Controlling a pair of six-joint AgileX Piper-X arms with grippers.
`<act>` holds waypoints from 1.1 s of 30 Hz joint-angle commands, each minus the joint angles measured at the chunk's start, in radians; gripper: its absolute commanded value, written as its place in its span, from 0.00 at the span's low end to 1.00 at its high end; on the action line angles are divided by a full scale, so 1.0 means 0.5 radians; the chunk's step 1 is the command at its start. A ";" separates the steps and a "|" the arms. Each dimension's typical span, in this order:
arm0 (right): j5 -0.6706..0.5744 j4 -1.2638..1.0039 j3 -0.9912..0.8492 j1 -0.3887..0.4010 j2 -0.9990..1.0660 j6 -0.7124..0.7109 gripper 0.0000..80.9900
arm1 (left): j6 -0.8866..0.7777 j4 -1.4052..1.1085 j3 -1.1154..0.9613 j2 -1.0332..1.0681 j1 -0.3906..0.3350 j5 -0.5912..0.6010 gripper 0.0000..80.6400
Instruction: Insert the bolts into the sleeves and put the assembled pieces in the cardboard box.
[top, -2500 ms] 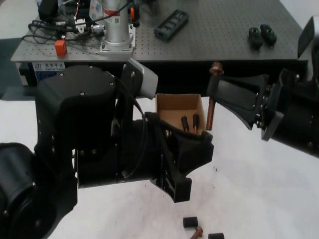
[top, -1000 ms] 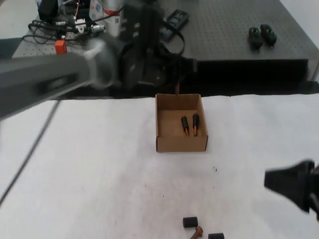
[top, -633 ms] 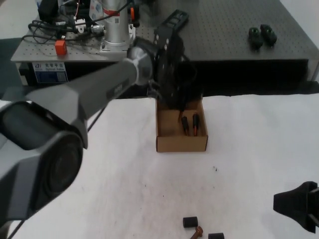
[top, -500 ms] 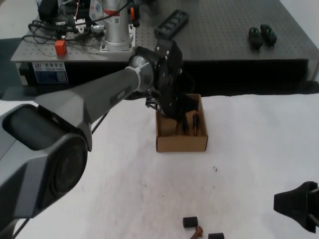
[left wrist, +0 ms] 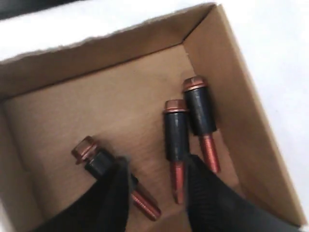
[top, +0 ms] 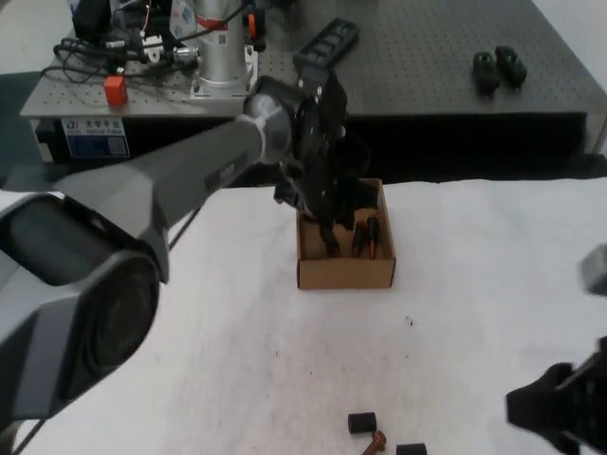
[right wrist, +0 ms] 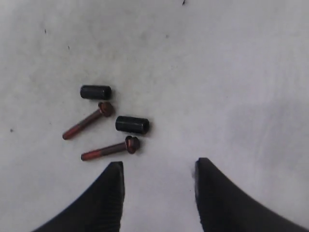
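The cardboard box (top: 346,272) stands mid-bench, and my left gripper (top: 329,210) hangs open just over its left half. In the left wrist view, the box (left wrist: 231,82) holds three bolts in black sleeves. Two assembled pieces (left wrist: 176,137) (left wrist: 199,113) lie side by side. The third assembled piece (left wrist: 94,157) lies loose on the floor beside one finger (left wrist: 108,198) of the left gripper (left wrist: 157,166). My right gripper (right wrist: 157,166) is open above the white cloth, near two loose sleeves (right wrist: 95,92) (right wrist: 132,125) and two copper bolts (right wrist: 89,124) (right wrist: 110,149).
A raised black perforated bench (top: 427,57) behind the box carries cables, a metal post (top: 223,47) and small fixtures. The right arm (top: 560,408) sits at the near right corner. Loose sleeves (top: 361,423) and a bolt (top: 376,441) lie at the near edge.
The left arm swung over to the box and dipped its gripper in; a third assembled piece now lies inside. The right arm dropped to the near right corner.
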 commanded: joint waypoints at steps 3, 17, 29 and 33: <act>0.173 -0.002 -0.167 0.192 0.482 -0.205 0.43 | 0.153 0.082 0.038 -0.336 -0.004 -0.270 0.34; 0.348 -0.202 -0.507 0.550 1.329 -0.599 0.43 | 0.162 -0.464 1.756 -1.496 -0.004 -0.336 0.25; 0.379 -0.192 -0.549 0.676 1.583 -0.700 0.43 | 0.181 -0.470 2.056 -1.813 -0.004 -0.336 0.25; 0.518 -0.232 -0.549 0.676 1.592 -0.700 0.42 | 0.208 -0.470 2.056 -1.813 -0.004 -0.339 0.25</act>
